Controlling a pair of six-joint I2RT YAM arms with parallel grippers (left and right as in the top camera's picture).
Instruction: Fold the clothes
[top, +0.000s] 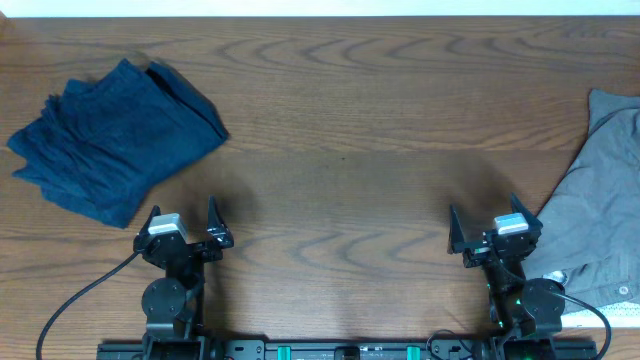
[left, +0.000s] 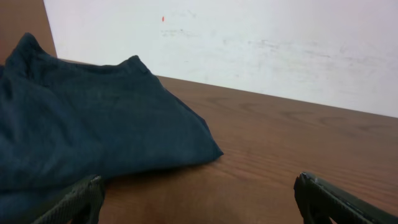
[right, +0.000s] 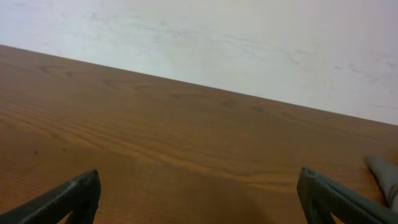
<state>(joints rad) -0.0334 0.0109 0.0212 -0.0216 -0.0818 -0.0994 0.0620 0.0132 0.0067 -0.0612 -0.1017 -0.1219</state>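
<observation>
The light grey pants (top: 600, 215) lie crumpled at the right edge of the table, partly cut off by the frame; a grey corner shows in the right wrist view (right: 385, 174). My right gripper (top: 490, 222) is open and empty, just left of the pants, near the front edge. My left gripper (top: 182, 220) is open and empty at the front left, just below the blue garment. Both sets of fingertips show wide apart in the wrist views, the left gripper (left: 199, 199) and the right gripper (right: 199, 193), with bare wood between them.
A dark navy-blue folded garment (top: 115, 140) lies at the back left; it fills the left of the left wrist view (left: 93, 124). The brown wooden table (top: 350, 130) spans the view. A white wall (right: 249, 37) stands behind its far edge.
</observation>
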